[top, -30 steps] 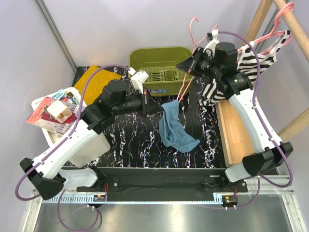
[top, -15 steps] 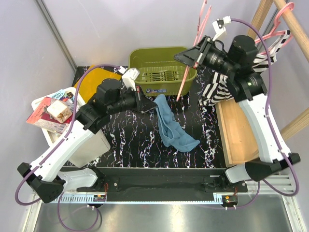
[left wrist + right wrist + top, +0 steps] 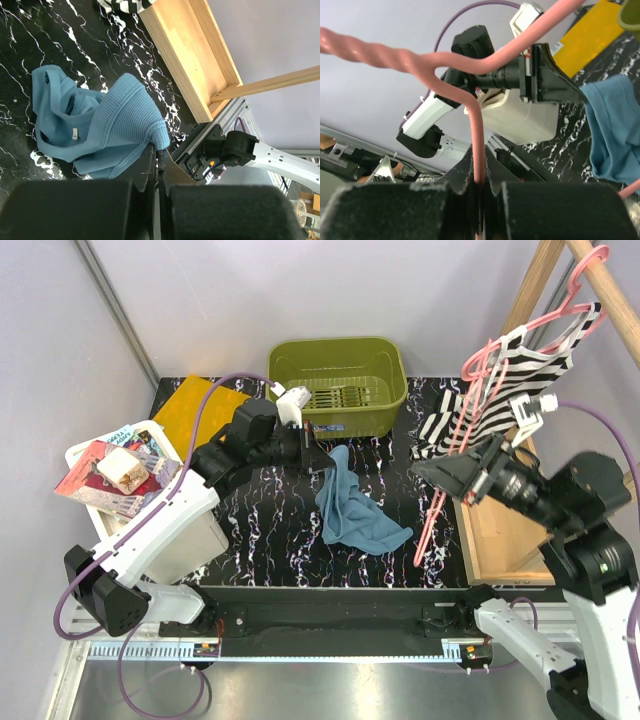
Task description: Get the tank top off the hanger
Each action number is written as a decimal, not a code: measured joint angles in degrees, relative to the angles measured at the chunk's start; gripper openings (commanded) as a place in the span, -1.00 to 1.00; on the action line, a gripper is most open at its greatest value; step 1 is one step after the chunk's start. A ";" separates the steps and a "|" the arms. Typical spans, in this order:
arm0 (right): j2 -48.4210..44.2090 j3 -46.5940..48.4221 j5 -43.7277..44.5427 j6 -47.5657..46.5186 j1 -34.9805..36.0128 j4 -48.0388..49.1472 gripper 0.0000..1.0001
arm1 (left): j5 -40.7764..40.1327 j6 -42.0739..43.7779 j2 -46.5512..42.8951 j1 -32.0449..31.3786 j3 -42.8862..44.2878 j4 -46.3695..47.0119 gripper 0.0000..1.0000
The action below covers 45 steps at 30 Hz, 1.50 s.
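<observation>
at 9 o'clock on the black, white-veined marble-look tabletop point(image 3: 270, 530) sits a white plastic bin point(image 3: 78, 451) of paper packets and booklets. a flat yellow mat point(image 3: 197, 405) lies at about 10 o'clock, just past it. the left jaws, reaching in toward the middle, are pinched shut on a raised fold of the light blue ribbed knit tank top point(image 3: 355, 510). the rest of the garment lies crumpled on the tabletop near its centre, at 6 o'clock from the olive-green slotted plastic basket point(image 3: 336, 342), which stands at the 12 o'clock edge. the tank top is off the thin pink wire hanger point(image 3: 437, 510), which hangs in the air at its 3 o'clock, apart from the blue cloth. the right jaws are clamped on that hanger's wire; the wrist view shows the wire running down between the two fingers. behind it, at about 2 o'clock, a black-and-white zebra-striped garment point(image 3: 445, 430) hangs from a second pink hanger point(image 3: 575, 285) on a wooden rail. a pale wooden frame point(image 3: 485, 540) lies along the 3 o'clock edge.
</observation>
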 measured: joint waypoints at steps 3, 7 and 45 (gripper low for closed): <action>-4.07 -1.22 3.06 -0.17 0.00 -4.61 -1.00 | 0.81 0.02 0.44 0.00 0.00 0.04 -1.00; -7.08 -1.90 9.60 -0.11 0.00 -10.84 -1.00 | 1.42 0.02 0.52 0.00 0.00 0.04 -0.96; 28.76 22.40 79.12 13.51 -0.76 -4.33 -1.00 | -1.73 -4.55 -10.23 -1.29 -2.45 -10.10 0.07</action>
